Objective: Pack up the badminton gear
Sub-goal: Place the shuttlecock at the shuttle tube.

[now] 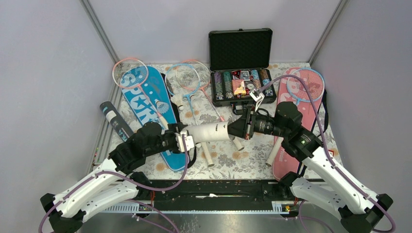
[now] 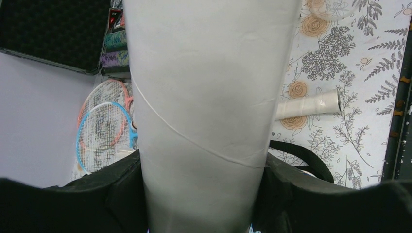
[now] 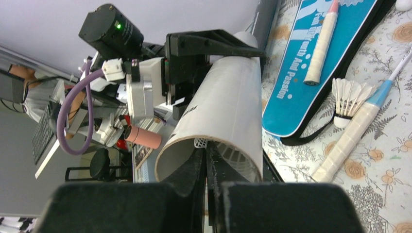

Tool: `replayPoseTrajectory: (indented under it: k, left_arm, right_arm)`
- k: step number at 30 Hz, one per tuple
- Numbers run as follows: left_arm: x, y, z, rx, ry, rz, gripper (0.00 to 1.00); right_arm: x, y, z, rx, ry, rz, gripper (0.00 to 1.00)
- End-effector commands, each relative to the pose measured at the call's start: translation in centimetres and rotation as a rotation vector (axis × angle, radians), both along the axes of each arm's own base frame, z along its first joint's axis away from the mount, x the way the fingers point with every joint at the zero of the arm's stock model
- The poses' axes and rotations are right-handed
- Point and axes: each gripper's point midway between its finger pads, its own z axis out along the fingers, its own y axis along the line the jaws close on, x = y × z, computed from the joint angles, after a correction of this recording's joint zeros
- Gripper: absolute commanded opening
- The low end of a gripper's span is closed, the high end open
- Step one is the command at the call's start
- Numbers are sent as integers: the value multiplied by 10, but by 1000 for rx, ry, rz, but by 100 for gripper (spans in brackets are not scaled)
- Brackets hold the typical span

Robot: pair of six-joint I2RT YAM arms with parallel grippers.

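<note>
**Tube axis in line with right end effector, mouth-on**

Long white cardboard tube (image 1: 210, 132) held tilted above the floral-cloth surface (image 1: 228, 162), mid-scene, long axis running left-right across both arms. Clamped by left end effector (image 1: 188, 140) near its left end, black fingers (image 2: 116, 194) pressed on either side of the barrel. Open mouth pointed straight at right end effector (image 3: 205, 162).

Right end effector pinched fully together, tips at the mouth and reaching into the bore, roughly collinear with the tube axis. What looked like the ribbed white skirt of a shuttlecock (image 3: 238, 156) showed inside the bore, just beside the tips. Couldn't tell whether pinched or only nudged.

Judged the coming move to be pure travel along that axis: in to seat the shuttlecock, or straight back out. Sideways drift would likely snag the rim or crush the skirt. Right arm the nearer one to the mouth; left acting only as a fixture.

Other gear down on the surface: loose white feather shuttlecock (image 3: 346, 99) just beside the blue racket-shaped cover (image 3: 311, 58), on the far side of the tube and well apart from the mouth. Long dark tube (image 1: 115, 120) lay at the left edge, nearer the left arm.
</note>
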Motion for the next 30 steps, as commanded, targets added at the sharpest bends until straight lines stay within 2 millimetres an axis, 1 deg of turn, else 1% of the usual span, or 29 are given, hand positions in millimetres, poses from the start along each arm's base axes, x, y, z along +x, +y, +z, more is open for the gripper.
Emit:
replayPoseTrajectory:
  k: [1,5,6,7,8,9,12,13,14,15,16,17,18,20,23,24,26,30]
  left_arm:
    - [2,-12,48,-152,-86,-22,42]
    - [6,-9,43,-157,-81,13,42]
    - [9,-8,41,-153,-81,33,42]
    - [12,-5,38,-142,-80,54,42]
    - [15,-3,35,-133,-78,75,41]
    - [19,1,33,-125,-79,107,41]
    - [26,12,28,-115,-66,190,40]
    - [30,17,27,-113,-68,228,40]
    - [33,22,26,-113,-69,262,39]
    - [35,27,25,-113,-72,295,38]
    - [37,31,23,-112,-75,323,38]
    - [40,36,21,-108,-80,350,38]
    - [42,41,19,-109,-85,380,38]
    - [48,51,18,-116,-97,450,38]
    - [60,75,18,-115,-148,588,38]
    - [63,83,18,-104,-173,627,38]
    - [69,102,21,-89,-230,721,38]
    - [73,136,38,-105,-311,887,39]
  right_arm:
    - [21,9,15,76,-46,-70,0]
    - [27,13,13,73,-30,-80,0]
    - [28,13,13,73,-28,-85,2]
    - [29,12,14,73,-28,-94,8]
    - [30,11,14,66,-29,-102,15]
    - [29,8,9,33,-9,-117,22]
    - [34,-10,11,-41,-5,-218,49]
    - [38,-18,17,-60,-10,-271,56]
    - [42,-25,17,-82,-10,-313,61]
    - [45,-29,18,-98,-13,-339,67]
    - [48,-30,18,-110,-14,-356,74]
    - [50,-30,19,-113,-17,-362,79]
    - [53,-30,18,-115,-17,-373,81]
    - [62,-29,17,-113,-10,-407,81]
    - [82,-26,14,-77,9,-486,80]
    - [91,-23,9,-69,17,-509,79]
    - [109,-14,-3,-78,30,-538,76]
    - [146,10,-41,-184,77,-555,70]
